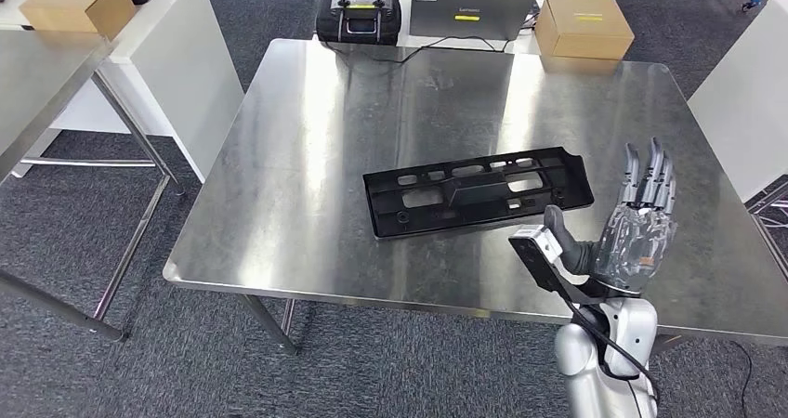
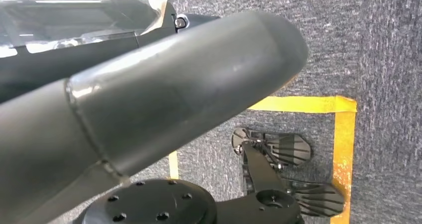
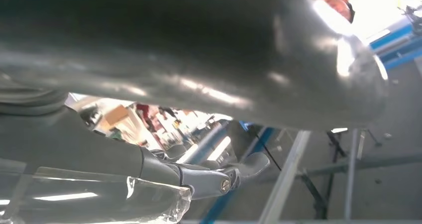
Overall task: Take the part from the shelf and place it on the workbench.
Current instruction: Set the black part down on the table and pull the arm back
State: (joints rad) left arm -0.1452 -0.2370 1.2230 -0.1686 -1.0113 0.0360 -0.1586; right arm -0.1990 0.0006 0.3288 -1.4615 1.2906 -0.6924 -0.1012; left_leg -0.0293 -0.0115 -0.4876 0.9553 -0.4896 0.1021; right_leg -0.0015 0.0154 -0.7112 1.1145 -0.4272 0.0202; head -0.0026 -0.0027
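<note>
Square brushed stainless-steel table (image 1: 307, 149) stands on dark grey carpet floor (image 1: 84, 344), its top glaring with reflected overhead light. Just beyond the table's far edge: an open grey laptop (image 1: 474, 7), a black controller case (image 1: 358, 14), a tan cardboard box (image 1: 584, 26). Left of the table, a second steel table (image 1: 37, 84) and a white cabinet carrying another cardboard box (image 1: 76, 5). Yellow floor tape (image 2: 343, 139) marks the carpet.

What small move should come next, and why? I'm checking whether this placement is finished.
Probably draw the right robot hand back toward the body. The long black plastic slotted part already lies flat on the shiny steel workbench, and the hand is raised beside its near right end with fingers spread, holding nothing, so the placing looks complete.
</note>
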